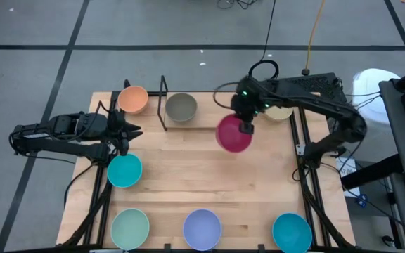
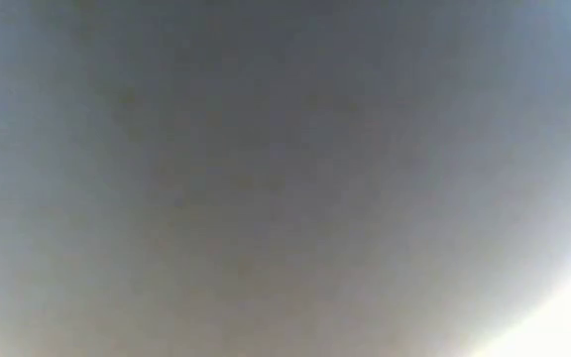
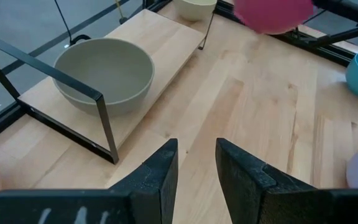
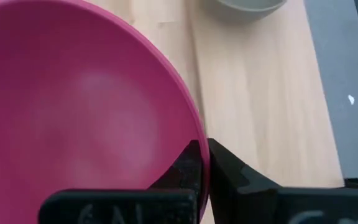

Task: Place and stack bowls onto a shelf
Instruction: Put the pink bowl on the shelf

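Observation:
My right gripper (image 1: 246,128) is shut on the magenta bowl (image 1: 232,135), above the table's middle and just in front of the shelf's right part. The olive-grey bowl (image 1: 181,107) stands on the shelf's wooden base board, between its black wire uprights (image 1: 164,104). The orange bowl (image 1: 133,99) stands left of the shelf. The cream bowl (image 1: 281,111) is partly hidden under my right arm. My left gripper (image 3: 196,163) is open and empty at the table's left edge, near a teal bowl (image 1: 124,171). My right gripper pinches the magenta bowl's rim (image 4: 199,134), one finger (image 4: 191,163) inside the bowl and one (image 4: 229,171) outside. The fingers come from above, at the bowl's right side. The bowl is lifted clear of the table, its open side up (image 3: 272,14).
A mint bowl (image 1: 130,228), a lavender bowl (image 1: 202,229) and a second teal bowl (image 1: 291,232) stand along the near edge. Bare wood (image 1: 209,176) lies between them and the shelf. The low view shows only a grey blur.

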{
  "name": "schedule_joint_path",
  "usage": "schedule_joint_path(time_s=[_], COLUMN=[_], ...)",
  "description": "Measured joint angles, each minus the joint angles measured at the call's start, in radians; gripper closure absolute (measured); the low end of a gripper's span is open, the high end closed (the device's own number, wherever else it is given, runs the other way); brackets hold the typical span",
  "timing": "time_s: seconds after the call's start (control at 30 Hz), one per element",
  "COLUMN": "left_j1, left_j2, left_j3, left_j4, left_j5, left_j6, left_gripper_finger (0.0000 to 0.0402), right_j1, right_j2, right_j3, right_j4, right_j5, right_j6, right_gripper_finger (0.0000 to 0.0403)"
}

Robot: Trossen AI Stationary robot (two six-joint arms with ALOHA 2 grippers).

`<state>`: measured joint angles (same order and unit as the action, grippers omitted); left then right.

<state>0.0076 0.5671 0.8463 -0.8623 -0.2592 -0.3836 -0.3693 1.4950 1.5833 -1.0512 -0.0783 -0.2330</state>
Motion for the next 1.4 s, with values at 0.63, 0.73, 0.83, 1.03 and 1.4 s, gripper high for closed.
schedule_joint_path(time_s=[0.63, 0.73, 0.83, 1.03, 1.4], left_j1=[0.0, 0.0, 0.0, 0.0, 0.0], left_j2=[0.0, 0.0, 0.0, 0.0, 0.0], left_j3=[0.0, 0.0, 0.0, 0.0, 0.0], left_j4=[0.0, 0.0, 0.0, 0.0, 0.0], left_j5=[0.0, 0.0, 0.0, 0.0, 0.0], left_j6=[0.001, 0.003, 0.004, 0.005, 0.005], left_gripper_finger=[0.0289, 0.0289, 0.0289, 0.0289, 0.0289], right_j1=[-0.252, -0.277, -0.297, -0.327, -0.338], right_j2=[0.323, 0.338, 0.34, 0.339, 0.34], right_j3=[0.162, 0.162, 0.162, 0.16, 0.153], right_j4=[0.028, 0.036, 0.04, 0.103, 0.092], right_j5=[-0.003, -0.003, -0.003, -0.003, -0.072], right_j6=[-0.072, -0.076, -0.104, -0.113, -0.123], right_gripper_finger=[0.0403, 0.0403, 0.0403, 0.0403, 0.0403])
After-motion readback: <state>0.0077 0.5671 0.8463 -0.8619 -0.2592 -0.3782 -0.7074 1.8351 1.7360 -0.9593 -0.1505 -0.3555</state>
